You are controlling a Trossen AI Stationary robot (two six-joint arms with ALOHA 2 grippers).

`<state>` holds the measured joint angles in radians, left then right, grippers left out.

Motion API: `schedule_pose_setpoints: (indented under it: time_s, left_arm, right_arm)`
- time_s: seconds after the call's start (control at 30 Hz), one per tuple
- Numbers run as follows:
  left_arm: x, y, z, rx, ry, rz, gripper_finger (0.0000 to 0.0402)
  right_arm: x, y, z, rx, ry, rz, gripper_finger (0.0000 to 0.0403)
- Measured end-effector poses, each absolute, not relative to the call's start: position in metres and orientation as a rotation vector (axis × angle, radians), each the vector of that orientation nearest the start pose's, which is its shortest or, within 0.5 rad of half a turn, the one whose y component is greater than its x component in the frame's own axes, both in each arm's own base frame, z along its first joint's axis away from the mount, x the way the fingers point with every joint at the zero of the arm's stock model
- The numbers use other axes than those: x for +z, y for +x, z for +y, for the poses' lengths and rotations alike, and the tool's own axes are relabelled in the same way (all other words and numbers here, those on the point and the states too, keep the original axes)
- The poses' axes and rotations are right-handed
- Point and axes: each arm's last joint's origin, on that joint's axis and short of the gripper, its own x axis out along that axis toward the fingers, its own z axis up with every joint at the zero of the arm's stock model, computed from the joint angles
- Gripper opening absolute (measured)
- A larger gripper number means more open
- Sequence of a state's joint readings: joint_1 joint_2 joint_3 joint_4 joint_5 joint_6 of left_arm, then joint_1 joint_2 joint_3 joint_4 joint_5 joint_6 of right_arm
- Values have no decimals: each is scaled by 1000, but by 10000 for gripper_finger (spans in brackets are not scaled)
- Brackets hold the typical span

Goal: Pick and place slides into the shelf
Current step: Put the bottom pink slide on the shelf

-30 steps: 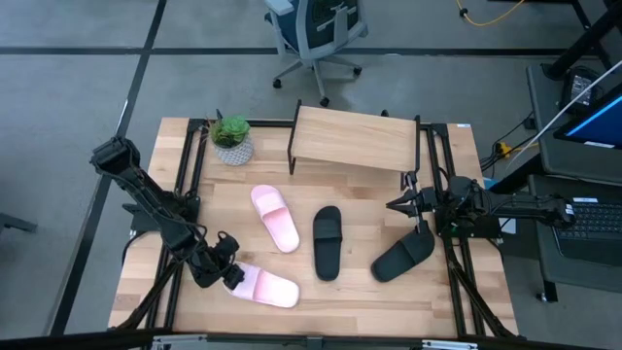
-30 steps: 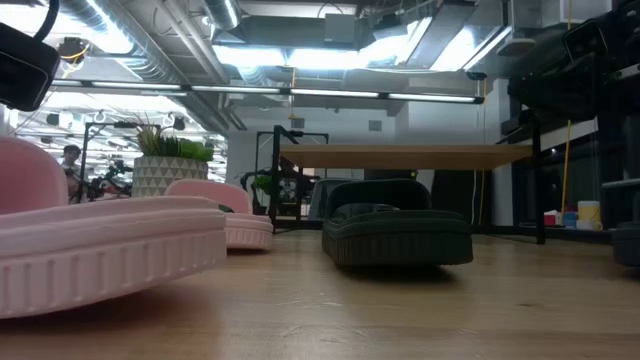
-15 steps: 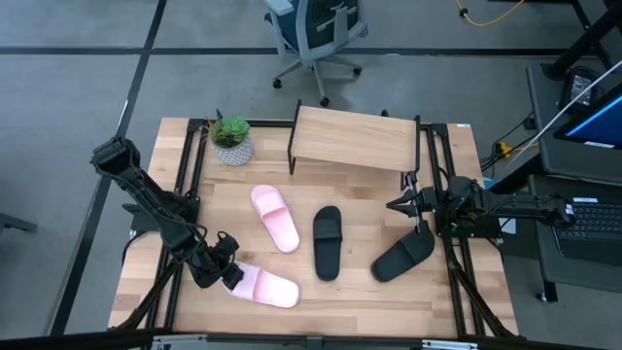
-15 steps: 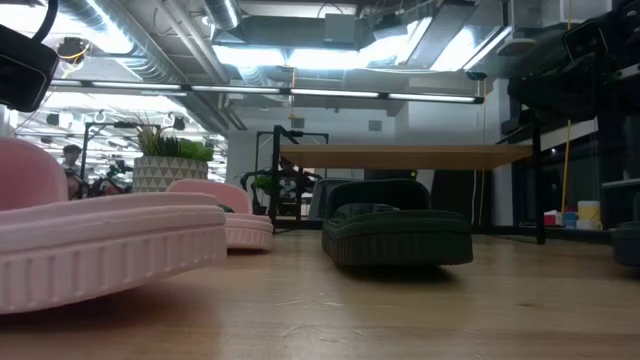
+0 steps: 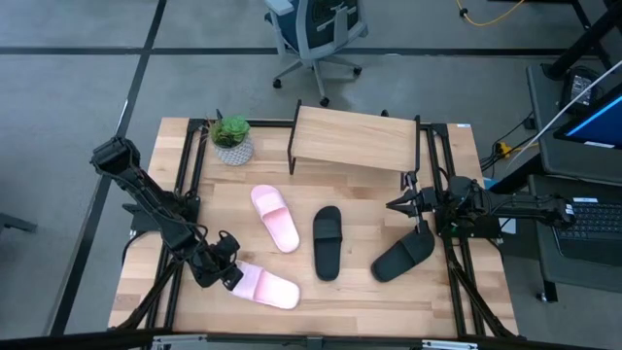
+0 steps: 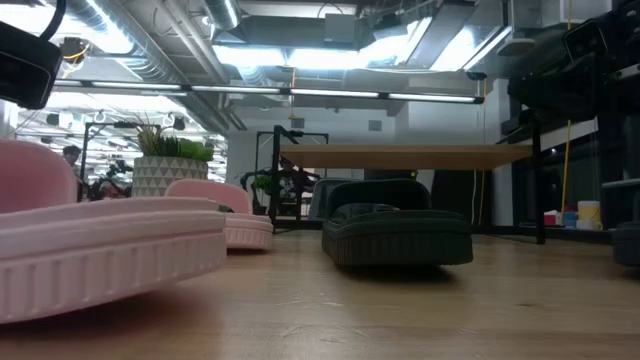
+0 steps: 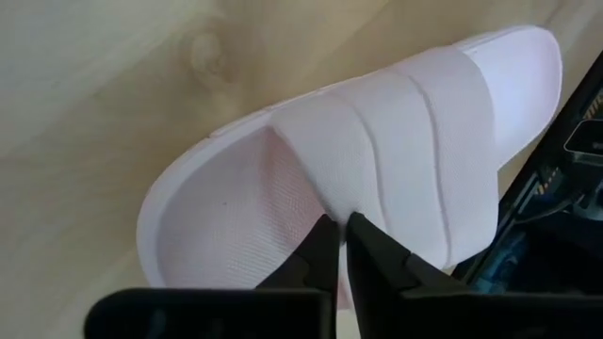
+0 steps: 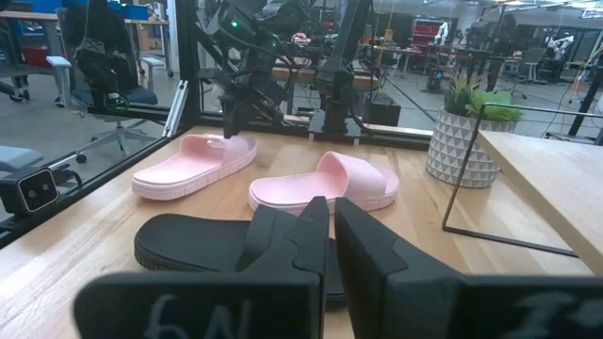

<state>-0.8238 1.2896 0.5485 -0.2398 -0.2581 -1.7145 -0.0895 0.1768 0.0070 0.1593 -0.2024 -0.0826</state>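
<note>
Near pink slide [image 5: 263, 286]: you'll find it low and left of centre in the high view, lying flat on the worktop [image 5: 350, 297]; strap end sits at the left claw.
Second pink slide [image 5: 275, 217]: mid-frame left in the high view, angled, just below the plant pot.
Black slide, centre [image 5: 327, 241]: lies lengthwise at frame centre, apart from the pink one beside it.
Black slide, right [image 5: 402, 257]: lower right of centre, tilted, directly under the right claw.
Shelf [image 5: 354, 140]: upper centre of the high view, plank top bare; low view shows its plank raised on thin black legs behind the black slide.
Left claw [image 7: 337, 247]: your left claw is pinched narrow on the near pink slide's strap edge; the wrist view shows both fingers nipping the strap's rim.
Right claw [image 8: 329, 247]: fingers nearly together, nothing between them; it hangs at the right edge of the worktop, above the right black slide.
Plant pot [image 5: 232, 142]: upper left of the worktop, beside the shelf.
Office chair [image 5: 316, 34]: top centre, on the floor beyond the worktop.
</note>
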Motion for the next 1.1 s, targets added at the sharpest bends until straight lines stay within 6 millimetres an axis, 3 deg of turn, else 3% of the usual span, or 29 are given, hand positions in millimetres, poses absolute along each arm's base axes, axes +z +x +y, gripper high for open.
schedule_pose_setpoints:
  time_s: [0.3,0.63,1.1]
  left_arm:
    - [157,157,-158,280,-1027,980,24]
    - [157,158,-156,264,-970,978,3]
    - [160,171,-128,266,-749,963,0]
  right_arm:
    - [166,108,-4,114,-80,14,25]
    - [166,108,-4,114,-80,14,25]
    - [166,108,-4,114,-80,13,26]
